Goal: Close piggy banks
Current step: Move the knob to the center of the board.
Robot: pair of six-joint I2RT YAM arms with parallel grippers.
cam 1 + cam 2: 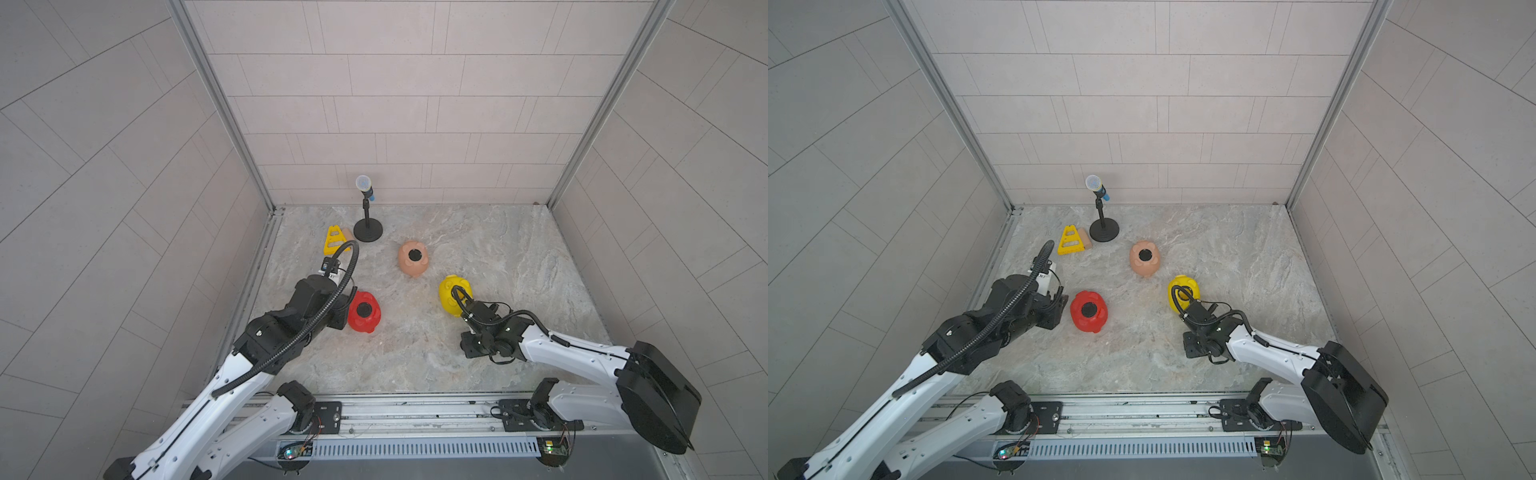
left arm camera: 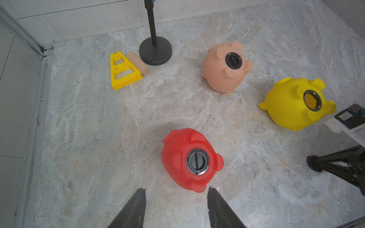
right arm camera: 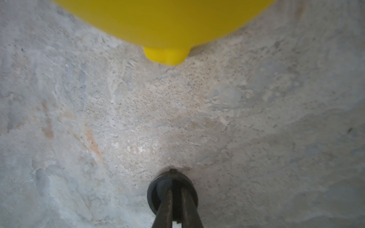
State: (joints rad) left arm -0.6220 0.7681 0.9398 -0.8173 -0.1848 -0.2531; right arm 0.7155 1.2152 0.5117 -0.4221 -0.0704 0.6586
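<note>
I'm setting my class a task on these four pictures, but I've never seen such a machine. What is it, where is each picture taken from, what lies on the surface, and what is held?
It is a two-armed table robot: a left arm and a right arm, each ending in two jaws that pinch. Two pictures look down on the whole scene from above, side by side; the other two come from a camera on each wrist. On the table lie three piggy banks: the red pig and peach pig have black plugs in their bellies, the yellow pig has its belly hole open. At the back are a microphone and a yellow frame. The left jaws are open and empty; the right jaws pinch a loose black plug beside the yellow pig.
</note>
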